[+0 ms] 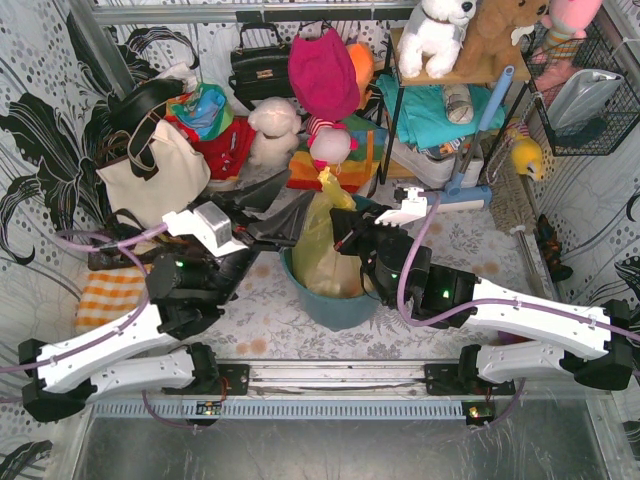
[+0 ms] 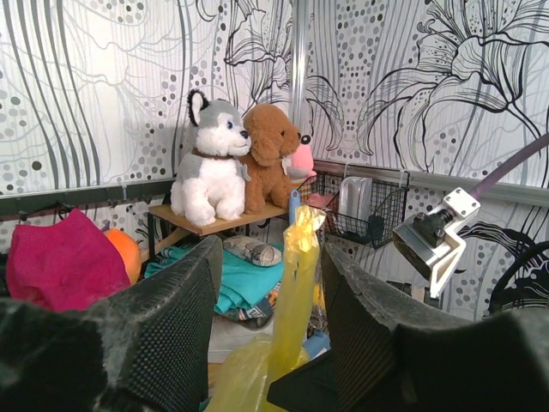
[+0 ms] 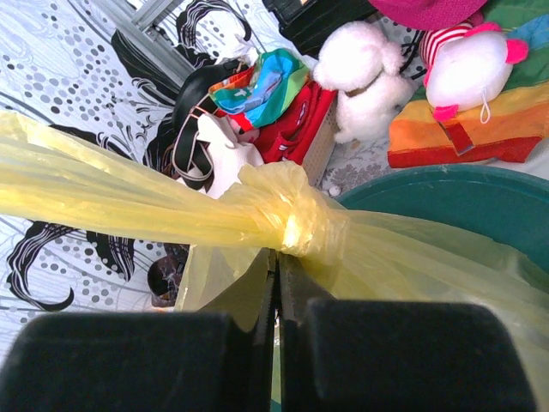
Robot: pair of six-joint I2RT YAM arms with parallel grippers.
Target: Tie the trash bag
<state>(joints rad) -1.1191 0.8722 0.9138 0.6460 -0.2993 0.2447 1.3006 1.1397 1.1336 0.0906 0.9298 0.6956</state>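
The right claw (image 3: 277, 296) is pressing its fingers together, pinching a fold of the trash bag (image 3: 292, 219) just below the knot in its yellow neck; the left claw (image 2: 270, 257) is standing spread, its fingers just short of the bag's upright twisted top; the bag is sitting in the teal bucket (image 1: 335, 305) on the desk (image 1: 270, 320); a husky plush (image 2: 210, 167) is sitting on a shelf beyond.

Trash bag (image 1: 318, 235) neck stands just ahead of the parted jaws of my left pincer (image 2: 270, 253). Beyond the bucket (image 1: 335, 310), tote bag (image 1: 160, 175) and plush toys (image 1: 272, 130) block passage. Bare table (image 1: 265, 325) lies on the near side.
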